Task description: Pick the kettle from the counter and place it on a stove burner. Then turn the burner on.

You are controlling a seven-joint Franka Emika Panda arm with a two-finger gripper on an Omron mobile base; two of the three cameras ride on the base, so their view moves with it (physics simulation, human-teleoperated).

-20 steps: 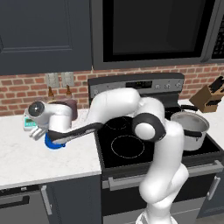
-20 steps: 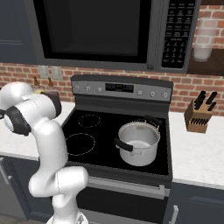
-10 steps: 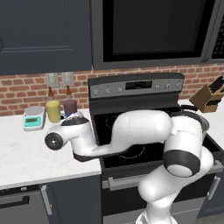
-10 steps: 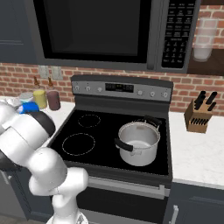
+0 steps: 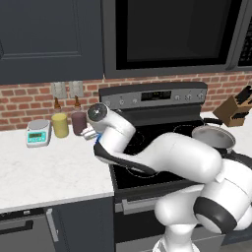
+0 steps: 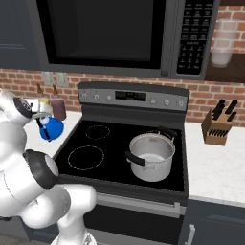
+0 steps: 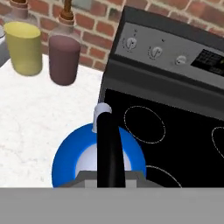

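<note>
Pincer: your gripper (image 6: pixel 42 116) is clenched on the black arched handle of the kettle (image 6: pixel 50 128) — you see that handle running straight up from the bottom of the hand view.
Kettle: blue, held above the right edge of the counter (image 5: pixel 54 172), right at the stove's left edge; in the hand view its body (image 7: pixel 98 159) overlaps both the marble and the black glass.
Stove burner: the large white-lined circle (image 6: pixel 85 157) at the front left of the cooktop lies bare, just beside the kettle.
In your way: a silver pot (image 6: pixel 152 156) sits on the front right of the cooktop, well apart from the kettle.
Containers: at the counter's back edge you have a yellow-filled jar (image 7: pixel 25 43) and a maroon-filled jar (image 7: pixel 64 56) side by side — a small scale (image 5: pixel 38 133) stands left of them.
Far side: a knife block (image 6: pixel 218 126) on the right-hand worktop.
</note>
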